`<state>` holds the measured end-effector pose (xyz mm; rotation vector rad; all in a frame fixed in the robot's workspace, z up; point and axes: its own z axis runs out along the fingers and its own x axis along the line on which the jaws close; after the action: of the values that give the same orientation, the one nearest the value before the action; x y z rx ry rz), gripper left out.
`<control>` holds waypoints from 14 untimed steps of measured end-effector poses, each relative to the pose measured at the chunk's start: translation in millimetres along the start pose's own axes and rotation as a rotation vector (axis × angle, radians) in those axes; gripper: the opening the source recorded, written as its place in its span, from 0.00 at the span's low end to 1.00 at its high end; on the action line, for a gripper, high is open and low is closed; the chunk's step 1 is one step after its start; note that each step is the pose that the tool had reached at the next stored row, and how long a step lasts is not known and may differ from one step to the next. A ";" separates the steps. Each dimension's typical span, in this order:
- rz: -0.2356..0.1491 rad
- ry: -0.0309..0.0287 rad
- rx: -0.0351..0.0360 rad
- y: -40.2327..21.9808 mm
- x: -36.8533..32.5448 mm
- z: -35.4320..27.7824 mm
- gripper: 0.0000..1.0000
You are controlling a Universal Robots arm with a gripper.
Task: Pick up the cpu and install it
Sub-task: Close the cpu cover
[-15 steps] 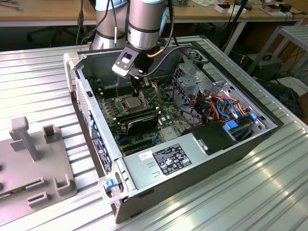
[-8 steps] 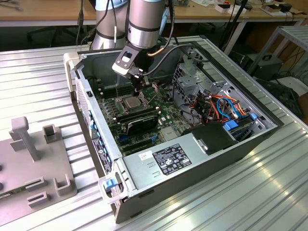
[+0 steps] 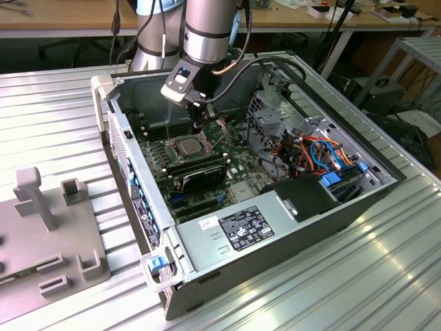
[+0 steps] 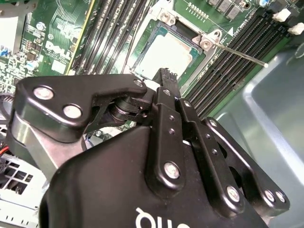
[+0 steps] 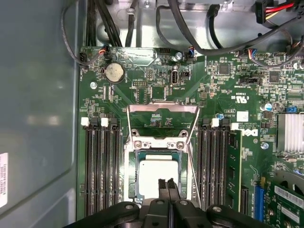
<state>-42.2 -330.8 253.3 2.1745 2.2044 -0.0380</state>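
The cpu (image 3: 187,146), a flat square chip with a silver-grey top, lies flat in the socket on the green motherboard inside the open computer case. It also shows in both wrist views (image 4: 164,56) (image 5: 154,172). My gripper (image 3: 198,126) hangs just above the chip's edge, its two black fingers pressed together with nothing between them (image 5: 167,183) (image 4: 165,76). I cannot tell whether the fingertips touch the chip. The socket's metal load plate (image 5: 164,111) stands flipped open, and its thin lever (image 4: 237,53) sticks out to one side.
Black memory slots (image 5: 99,166) flank the socket on both sides. A black card (image 3: 203,181) and the power supply (image 3: 241,231) lie nearer the case front. Coloured cables (image 3: 310,152) bunch at the exterior view's right. The grey case wall (image 5: 38,118) stands close by.
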 end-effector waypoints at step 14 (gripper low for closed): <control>0.000 0.0001 -0.0001 0.3 -0.9 -19.3 0.11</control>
<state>-42.2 -330.8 272.7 2.1745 2.2044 -0.0378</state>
